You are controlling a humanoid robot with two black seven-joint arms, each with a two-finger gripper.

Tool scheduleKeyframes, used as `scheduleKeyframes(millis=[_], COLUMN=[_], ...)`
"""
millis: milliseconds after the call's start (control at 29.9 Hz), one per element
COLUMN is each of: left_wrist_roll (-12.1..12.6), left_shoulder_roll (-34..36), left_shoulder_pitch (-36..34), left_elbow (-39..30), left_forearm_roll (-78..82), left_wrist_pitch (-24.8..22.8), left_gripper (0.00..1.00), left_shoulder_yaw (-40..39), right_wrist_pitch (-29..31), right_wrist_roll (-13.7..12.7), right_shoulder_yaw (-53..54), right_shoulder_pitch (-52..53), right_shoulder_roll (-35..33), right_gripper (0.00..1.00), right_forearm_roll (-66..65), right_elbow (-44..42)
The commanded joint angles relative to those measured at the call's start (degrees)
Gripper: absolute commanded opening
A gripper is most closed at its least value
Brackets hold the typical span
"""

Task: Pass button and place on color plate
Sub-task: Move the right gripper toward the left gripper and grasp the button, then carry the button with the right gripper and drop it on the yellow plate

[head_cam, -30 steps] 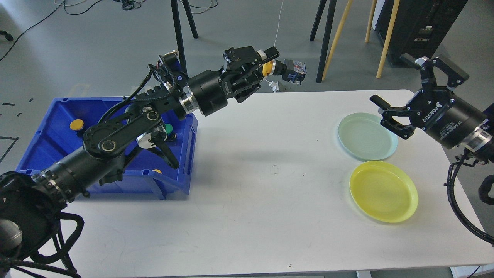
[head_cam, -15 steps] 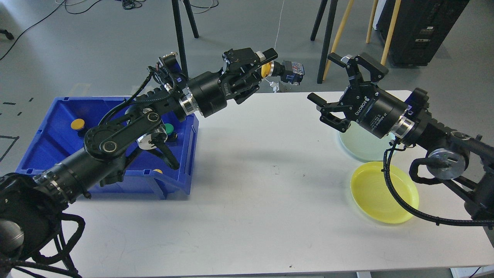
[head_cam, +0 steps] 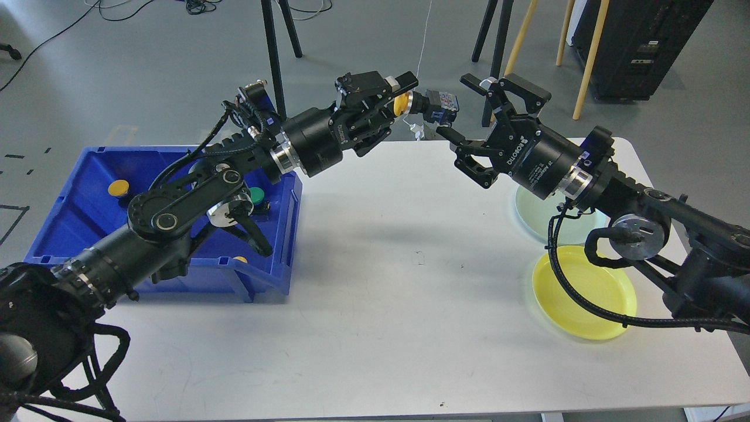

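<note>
Gripping the yellow button, the left pincer faces the right pincer (spread wide).

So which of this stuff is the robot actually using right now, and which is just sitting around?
In use:
- yellow button, held by the left gripper
- right gripper, open, next to it

Just there:
- yellow plate
- pale green plate
- blue bin with spare buttons
- white table

The surface looks matt white and smooth, lightly scuffed. The blue bin is glossy moulded plastic. The yellow plate and pale green plate seem smooth, semi-gloss plastic. Both arms wear matt black casings with bright metal rings.
</note>
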Motion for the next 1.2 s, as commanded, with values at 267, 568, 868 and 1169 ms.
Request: scheduleKeyframes(millis=[267,568,868,1169], left_wrist_roll=[0.0,0.0,0.0,0.0], left_shoulder_roll=[-0.45,-0.88,1.22,22.74], left_shoulder_pitch=[0.0,0.44,0.62,-0.34], left_elbow=[0.04,-0.05,-0.05,-3.83], left_forearm_roll=[-0.1,-2.2,-2.64,11.99], left_wrist_pitch=[0.0,0.0,0.0,0.0], left_gripper=[0.07,0.93,0.98,0.98], left_shoulder_yaw=[0.0,-1.32,-4.57,5.87], right_wrist_pitch=[-0.05,-1.19,-3.82,-12.44], right_wrist_roll=[-0.6,-0.52,-0.78,-0.87], right_shoulder_yaw=[-0.14,0.91,14.34,16.73], right_shoulder_pitch=[0.22,-0.74,-20.73,-42.57], right_shoulder_roll=[1.13,1.04,-6.5,-23.56], right_gripper=[0.0,0.0,0.0,0.0], right_forearm_roll=[-0.21,0.23,3.21,2.95], right_elbow=[-0.99,-0.46,3.74,8.07])
